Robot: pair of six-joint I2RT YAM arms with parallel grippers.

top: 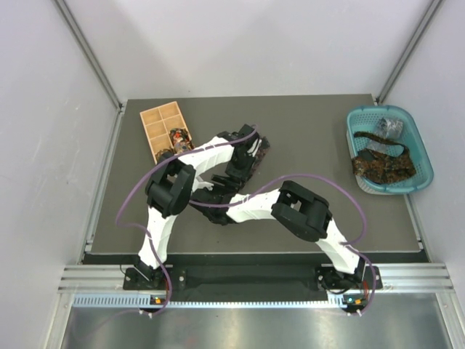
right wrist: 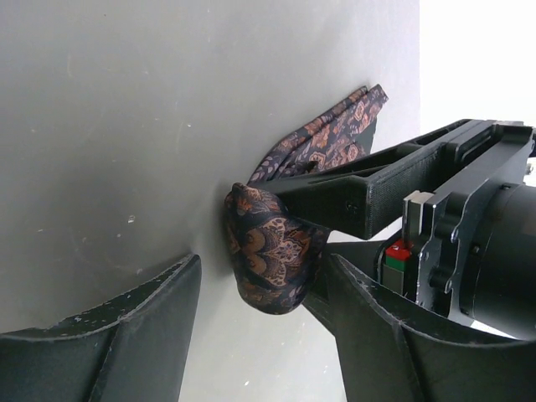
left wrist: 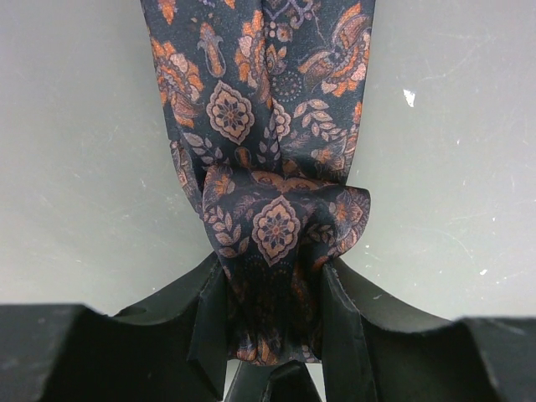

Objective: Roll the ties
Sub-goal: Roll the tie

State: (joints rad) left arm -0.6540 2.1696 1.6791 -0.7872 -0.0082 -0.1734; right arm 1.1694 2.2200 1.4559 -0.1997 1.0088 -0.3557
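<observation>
A dark paisley tie (left wrist: 251, 109) lies on the grey table and runs away from my left gripper (left wrist: 272, 310). That gripper is shut on the tie's near end, which is bunched into a small fold (left wrist: 280, 222). In the right wrist view the same folded end (right wrist: 272, 255) hangs between the fingers of my open right gripper (right wrist: 268, 335), nearer the right finger and not pinched. The left gripper's finger (right wrist: 368, 193) holds the tie there. In the top view both grippers meet at mid-table, with the tie (top: 259, 149) mostly hidden under the arms.
A teal basket (top: 423, 156) at the far right holds a dark orange-speckled tie (top: 381, 166) and a grey silvery one (top: 390, 127). A tan wooden compartment box (top: 156, 125) at the far left holds a small coiled tie (top: 179, 137).
</observation>
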